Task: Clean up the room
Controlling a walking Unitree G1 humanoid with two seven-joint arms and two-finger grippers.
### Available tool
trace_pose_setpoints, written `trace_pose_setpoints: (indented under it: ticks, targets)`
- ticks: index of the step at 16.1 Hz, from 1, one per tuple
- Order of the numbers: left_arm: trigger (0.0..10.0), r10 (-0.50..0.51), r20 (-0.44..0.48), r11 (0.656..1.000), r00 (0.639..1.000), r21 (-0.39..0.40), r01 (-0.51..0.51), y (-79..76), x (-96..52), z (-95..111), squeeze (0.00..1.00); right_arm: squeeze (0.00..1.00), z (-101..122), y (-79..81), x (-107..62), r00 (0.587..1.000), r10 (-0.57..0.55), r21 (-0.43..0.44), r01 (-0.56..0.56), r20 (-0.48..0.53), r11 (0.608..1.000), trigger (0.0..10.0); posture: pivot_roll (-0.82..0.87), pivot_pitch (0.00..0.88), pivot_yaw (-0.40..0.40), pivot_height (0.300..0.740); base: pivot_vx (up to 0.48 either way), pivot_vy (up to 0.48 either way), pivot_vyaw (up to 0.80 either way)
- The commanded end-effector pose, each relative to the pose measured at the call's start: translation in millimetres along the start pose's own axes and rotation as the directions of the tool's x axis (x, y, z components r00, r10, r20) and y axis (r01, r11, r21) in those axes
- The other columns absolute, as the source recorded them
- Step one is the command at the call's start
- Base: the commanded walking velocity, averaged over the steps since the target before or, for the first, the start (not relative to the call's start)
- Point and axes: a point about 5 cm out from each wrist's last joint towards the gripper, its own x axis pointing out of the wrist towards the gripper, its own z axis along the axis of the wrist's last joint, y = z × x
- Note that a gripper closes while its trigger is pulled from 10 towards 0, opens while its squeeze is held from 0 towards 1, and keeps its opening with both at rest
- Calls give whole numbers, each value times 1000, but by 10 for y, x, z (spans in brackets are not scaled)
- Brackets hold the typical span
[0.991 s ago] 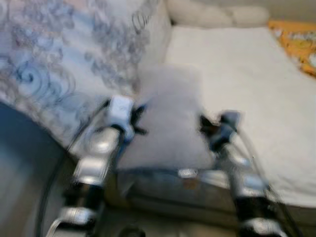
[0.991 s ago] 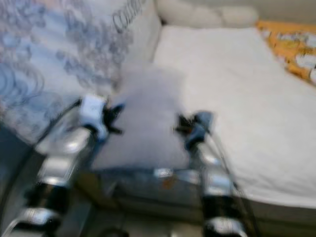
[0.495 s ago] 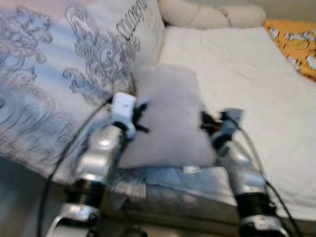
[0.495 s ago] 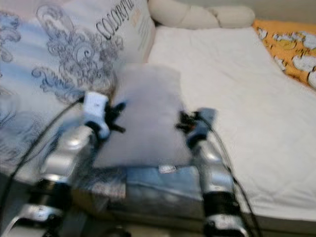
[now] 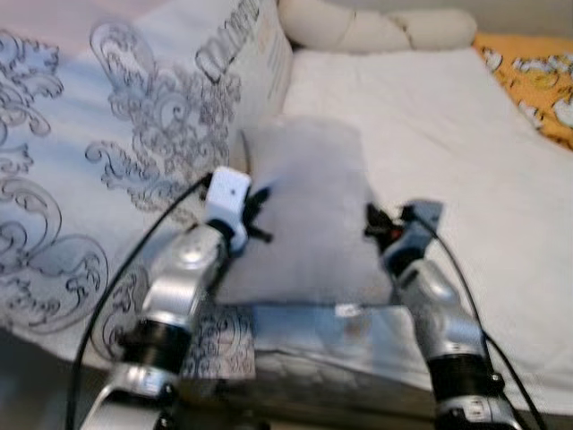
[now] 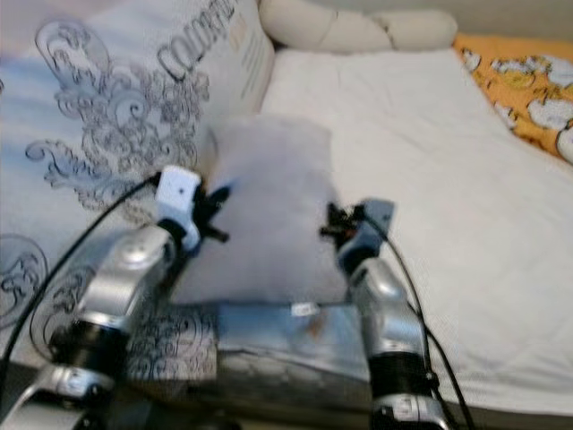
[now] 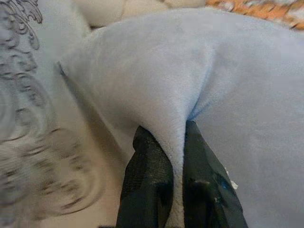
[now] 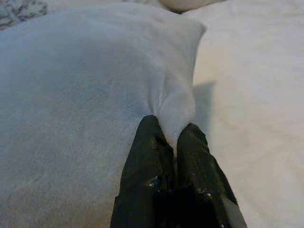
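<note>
Stretching across most of the head views, a bed [image 5: 448,134] covered with a white sheet is seen, with an orange patterned cloth [image 5: 537,81] at its far right corner and a cream bolster [image 5: 376,27] along its far end. On the robot's left, a large duvet [image 5: 107,188] printed with grey scrollwork and dark lettering is heaped against the bed's side. Between duvet and sheet, a pale grey pillow [image 5: 309,210] is held up over the bed's near edge, gripped at both sides by the two silver arms. The left gripper [image 7: 178,161] is clamped on the pillow's left edge, a fold of the plush fabric being pinched between its black fingers [image 7: 147,175]. The right gripper [image 8: 172,147] is likewise pressed together on the pillow's right edge, with a tuck of fabric caught between its fingers [image 8: 145,161]. Below the pillow, which has a small tag on its lower edge, the white sheet is seen in shadow at the bed's near edge. The head views are slightly blurred.
</note>
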Motion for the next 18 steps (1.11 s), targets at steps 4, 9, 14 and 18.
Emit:
trace_pose_setpoints:
  ticks: [4, 9, 14, 18]
  targets:
    - [10000, -51, 75, 991, 996, 130, 41, 10, 226, 282, 0, 1000, -44, -404, -99, 967, -253, -133, 251, 0, 959, 10000, 30, 0, 96, 740, 0, 0, 0]
    - [10000, -70, 38, 958, 997, 282, 56, 48, 408, 326, 0, 1000, -2, -376, -220, 991, -114, -118, 121, 68, 986, 10000, -3, 0, 126, 740, 0, 0, 0]
    - [10000, 11, 48, 910, 999, 413, -30, 335, 450, 459, 0, 1000, 256, -208, -398, 951, 302, -180, -286, 71, 941, 10000, -19, 0, 135, 740, 0, 0, 0]
    - [10000, 99, 43, 881, 994, 461, -108, 555, 442, 559, 0, 1000, 376, -146, -426, 908, 416, -220, -399, 37, 890, 10000, -32, 0, 136, 740, 0, 0, 0]
